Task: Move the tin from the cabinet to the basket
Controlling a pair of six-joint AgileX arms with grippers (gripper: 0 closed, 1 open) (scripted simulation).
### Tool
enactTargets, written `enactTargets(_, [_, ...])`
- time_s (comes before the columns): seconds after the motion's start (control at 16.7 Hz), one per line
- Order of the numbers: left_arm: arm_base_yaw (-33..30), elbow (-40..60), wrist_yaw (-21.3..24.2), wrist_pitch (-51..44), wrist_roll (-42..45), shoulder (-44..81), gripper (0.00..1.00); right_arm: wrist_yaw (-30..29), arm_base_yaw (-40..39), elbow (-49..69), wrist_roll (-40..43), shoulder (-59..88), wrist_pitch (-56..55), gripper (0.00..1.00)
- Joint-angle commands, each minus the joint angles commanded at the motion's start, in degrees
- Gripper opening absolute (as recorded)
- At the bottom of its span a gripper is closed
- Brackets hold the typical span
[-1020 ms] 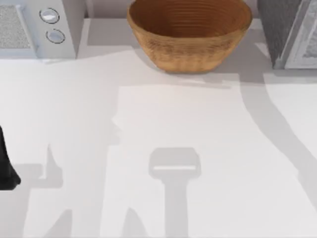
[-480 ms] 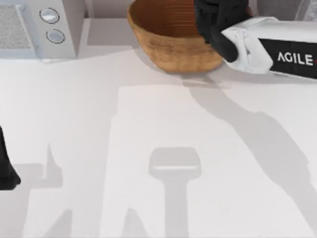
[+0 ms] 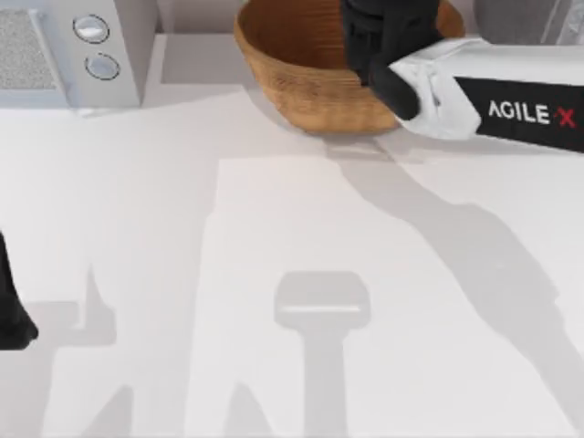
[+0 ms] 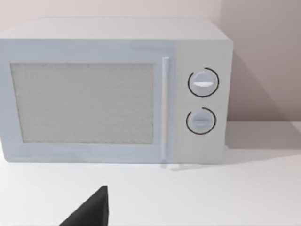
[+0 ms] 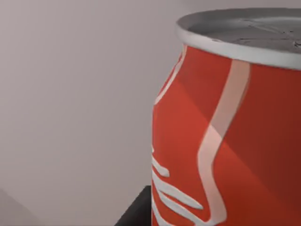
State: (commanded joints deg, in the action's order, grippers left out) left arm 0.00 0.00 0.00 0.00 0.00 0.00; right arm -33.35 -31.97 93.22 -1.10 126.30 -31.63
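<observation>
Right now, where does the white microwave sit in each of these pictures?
Top view: the microwave stands in the far left corner of the table.
Left wrist view: it faces the camera head on, against the wall.
Right wrist view: this one looks at the tin close up instead.
Shared landmark: its two round knobs.

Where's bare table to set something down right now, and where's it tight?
The widest free patch is the white table in front of the basket and microwave, out to the top view's right edge under the right arm. The left hand sits parked at the left edge. The back is crowded: the right hand, with the tin close before its camera, is over the basket.
</observation>
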Motion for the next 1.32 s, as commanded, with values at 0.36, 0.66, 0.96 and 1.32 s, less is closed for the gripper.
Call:
enactTargets(0.36, [0.00,0.00,0.00,0.00,0.00,0.00,1.00,1.06,1.07,6.08,0.19,4.50,0.75,0.00])
enactTargets(0.66, [0.00,0.00,0.00,0.00,0.00,0.00,1.00,1.12,1.12,6.36,0.20,4.70,0.79,0.08])
enactTargets(0.96, [0.00,0.00,0.00,0.00,0.00,0.00,1.00,1.12,1.12,6.36,0.20,4.70,0.79,0.45])
enactTargets(1.32, [0.00,0.00,0.00,0.00,0.00,0.00,1.00,1.12,1.12,6.36,0.20,4.70,0.79,0.90])
